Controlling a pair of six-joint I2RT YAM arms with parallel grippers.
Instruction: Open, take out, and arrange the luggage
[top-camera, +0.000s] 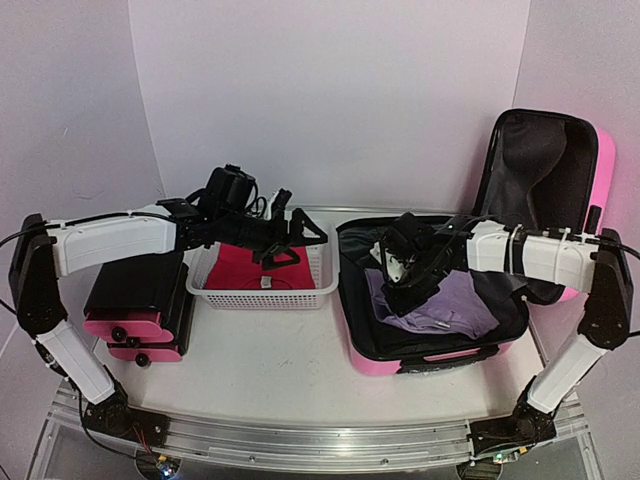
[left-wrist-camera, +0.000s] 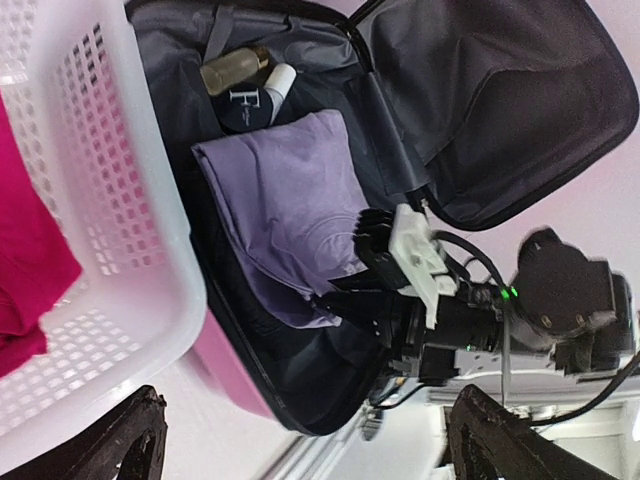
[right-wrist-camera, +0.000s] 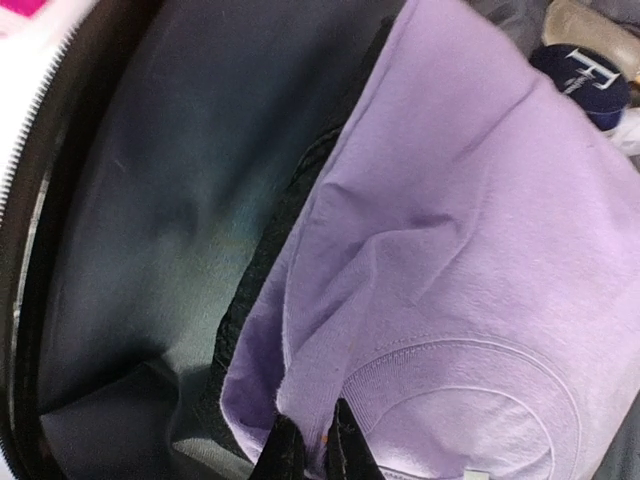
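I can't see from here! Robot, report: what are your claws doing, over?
Right claw shut on purple shirt. Left claw open above basket. Suitcase open, shirt inside. Nothing lying on shirt.

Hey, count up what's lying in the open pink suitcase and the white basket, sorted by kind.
Garments: 2 (lilac shirt in the suitcase, magenta garment in the basket)
Toiletry containers: 3 (bottle, white tube, dark round jar, all in the suitcase)
Total: 5 in view

Gloss and cloth
Luggage (top-camera: 604, 150) shell glossy, lining matt black fabric; lilac shirt (right-wrist-camera: 450, 250) soft cloth; basket (left-wrist-camera: 130, 230) white plastic.
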